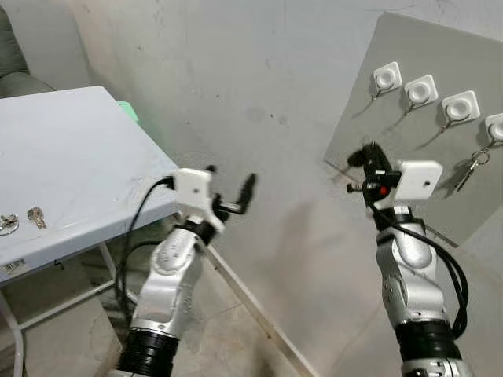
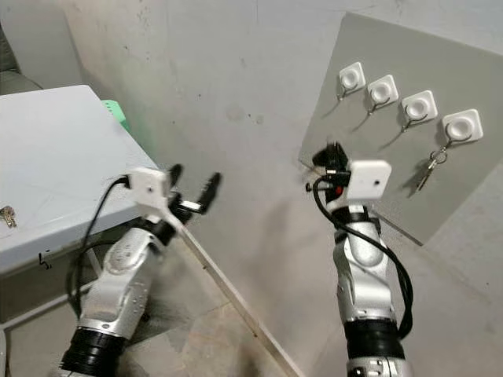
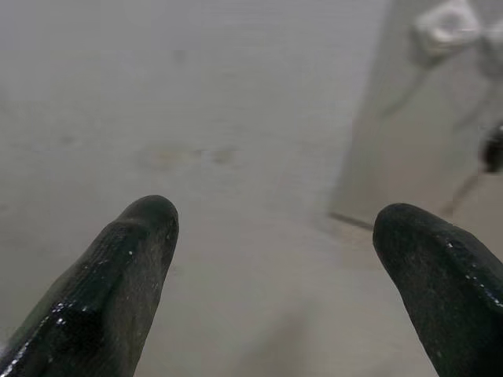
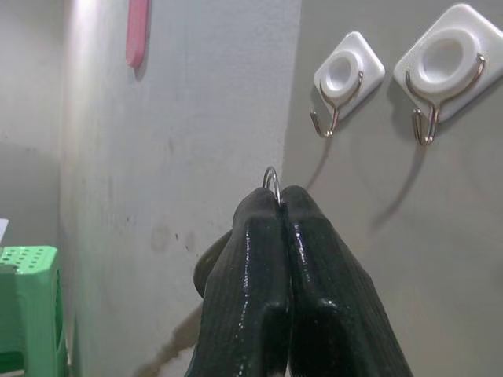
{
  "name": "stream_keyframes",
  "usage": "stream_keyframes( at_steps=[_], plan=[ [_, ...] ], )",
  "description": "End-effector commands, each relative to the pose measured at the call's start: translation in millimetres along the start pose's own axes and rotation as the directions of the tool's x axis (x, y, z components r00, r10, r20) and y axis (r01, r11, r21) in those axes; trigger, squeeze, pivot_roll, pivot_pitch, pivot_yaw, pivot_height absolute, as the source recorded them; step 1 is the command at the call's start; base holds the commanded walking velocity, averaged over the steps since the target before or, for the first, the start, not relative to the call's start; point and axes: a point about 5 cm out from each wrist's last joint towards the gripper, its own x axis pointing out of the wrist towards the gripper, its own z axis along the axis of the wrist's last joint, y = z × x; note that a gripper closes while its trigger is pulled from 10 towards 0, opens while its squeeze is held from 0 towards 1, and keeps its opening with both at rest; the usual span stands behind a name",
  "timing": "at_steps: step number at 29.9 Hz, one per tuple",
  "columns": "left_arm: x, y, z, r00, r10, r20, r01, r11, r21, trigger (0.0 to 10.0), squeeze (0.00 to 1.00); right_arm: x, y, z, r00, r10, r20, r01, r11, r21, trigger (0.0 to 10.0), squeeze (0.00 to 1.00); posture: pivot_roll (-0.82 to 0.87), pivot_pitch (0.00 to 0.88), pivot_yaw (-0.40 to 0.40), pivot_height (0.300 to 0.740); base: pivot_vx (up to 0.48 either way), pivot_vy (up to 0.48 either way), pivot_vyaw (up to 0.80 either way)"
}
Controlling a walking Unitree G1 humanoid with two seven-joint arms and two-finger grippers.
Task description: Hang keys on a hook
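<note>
Wall (image 1: 236, 94): grey plaster, rough and marked, behind both arms.
Table (image 1: 71, 157): white folding table at the robot's left, its corner just beside the left arm.
Board (image 1: 424, 47): grey panel leaning tilted against the wall at the right, carrying four white hook pads in a slanted row.
Left arm (image 1: 169, 283): silver, raised beside the table corner, black cable looping from its wrist camera.
Right arm (image 1: 409, 275): silver, raised in front of the board's lower edge, below the hooks.
Green stool (image 4: 27, 306): perforated top, on the floor by the wall, seen from the right wrist; its edge also peeks out behind the table's far corner.
Left gripper (image 1: 232, 195): fingers spread wide apart, nothing between them, pointed toward the wall.
Right gripper (image 4: 275, 206): fingers pressed together on a thin key ring (image 4: 271, 177), whose metal loop pokes out at the tips; held in the air near the board, below the nearest hook (image 4: 334, 118) and apart from it.
Second hook (image 4: 428, 118): wire hook on the next pad, bare.
Hung keys (image 1: 470, 169): one bunch on a ring already dangling from the last hook in the row, against the board.
Spare keys (image 1: 35, 217): lying flat on the table near its front edge, well apart from both grippers.
Small metal piece (image 1: 8, 224): just beside the spare keys; too small to tell what it is.
</note>
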Motion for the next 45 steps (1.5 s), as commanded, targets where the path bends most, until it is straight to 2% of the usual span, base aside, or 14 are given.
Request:
stream_keyframes(
  at_steps=[1,6,10,12,19,23,33,45],
  plan=[
    [5.6,-13.4,7.0,0.997,-0.077,0.011,0.077,0.997,0.031,10.0,0.0,1.8,-2.1,6.3,0.999,-0.011,0.032,0.011,1.0,0.004,10.0,0.0,0.04,0.02,-0.098,0.74,0.0,0.0,0.0],
    [7.8,-26.7,11.0,0.989,-0.147,0.02,0.146,0.989,0.021,10.0,0.0,0.0,-2.9,10.2,0.997,-0.034,0.063,0.034,0.999,0.009,10.0,0.0,0.03,0.028,-0.082,0.74,0.0,0.0,0.0],
    [12.4,-34.9,17.7,0.98,-0.197,0.037,0.196,0.98,0.035,10.0,0.0,-2.3,-12.4,18.0,0.988,-0.109,0.111,0.108,0.994,0.013,10.0,0.0,0.02,0.026,-0.075,0.74,0.0,0.0,0.0],
    [14.4,-36.8,21.8,0.976,-0.212,0.047,0.21,0.976,0.049,10.0,0.0,-2.5,-16.8,22.3,0.982,-0.131,0.133,0.134,0.991,-0.011,10.0,0.0,0.02,0.025,-0.074,0.74,0.0,0.0,0.0],
    [15.7,-38.5,28.0,0.971,-0.232,0.057,0.229,0.972,0.053,10.0,0.0,4.2,-19.1,30.8,0.975,-0.152,0.162,0.154,0.988,0.004,10.0,0.0,0.02,0.019,-0.069,0.74,0.0,0.0,0.0],
    [16.7,-39.2,30.4,0.968,-0.243,0.063,0.239,0.969,0.056,10.0,0.0,9.1,-25.1,37.4,0.96,-0.206,0.19,0.207,0.978,0.014,10.0,0.0,0.02,0.007,-0.069,0.74,0.0,0.0,0.0],
    [17.1,-41.3,31.6,0.966,-0.25,0.067,0.247,0.967,0.056,10.0,0.0,10.2,-30.1,37.8,0.953,-0.243,0.182,0.239,0.97,0.041,10.0,0.0,0.02,0.0,-0.07,0.74,0.0,0.0,0.0],
    [16.5,-41.8,31.9,0.966,-0.25,0.067,0.247,0.968,0.049,10.0,0.0,6.0,-31.6,27.8,0.952,-0.276,0.132,0.266,0.96,0.089,10.0,0.0,0.02,0.006,-0.07,0.74,0.0,0.0,0.0]
  ],
)
